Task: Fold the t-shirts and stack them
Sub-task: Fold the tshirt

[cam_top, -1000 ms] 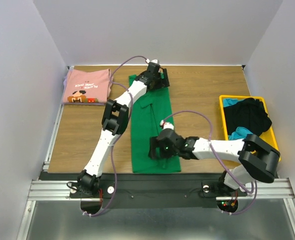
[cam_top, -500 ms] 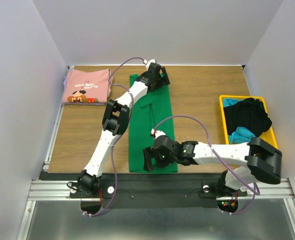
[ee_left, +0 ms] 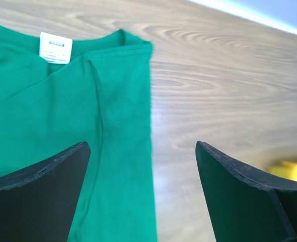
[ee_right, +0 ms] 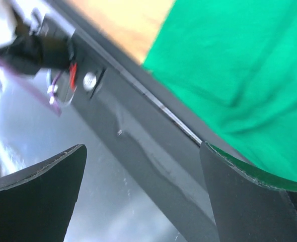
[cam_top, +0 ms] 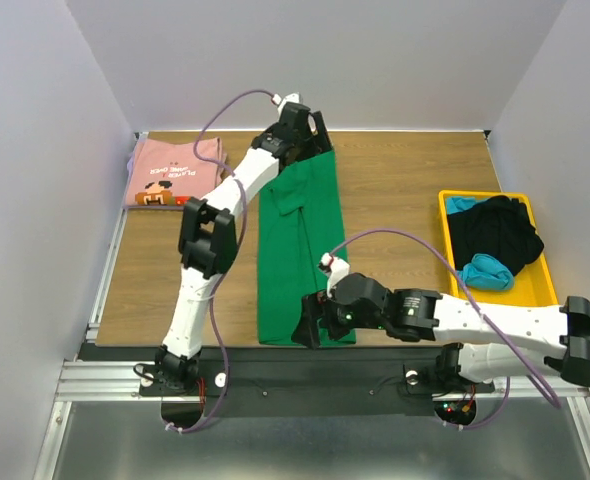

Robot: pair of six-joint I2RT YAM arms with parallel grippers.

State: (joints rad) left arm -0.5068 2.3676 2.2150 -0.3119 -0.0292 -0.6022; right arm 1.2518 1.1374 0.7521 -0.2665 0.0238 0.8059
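Green t-shirt (cam_top: 297, 250) lengthwise on wooden table (cam_top: 405, 195)

Green t-shirt (ee_right: 239, 65) upper right, black rail (ee_right: 138, 136) diagonal beside it; right gripper (ee_right: 143, 147) fingers spread wide

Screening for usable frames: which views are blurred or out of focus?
Top external: sharp, evenly lit. Left wrist: bright green cloth t-shirt fairly clear, yellow plastic tray only a blur at the right edge. Right wrist: smeared throughout, black metal rail streaked.
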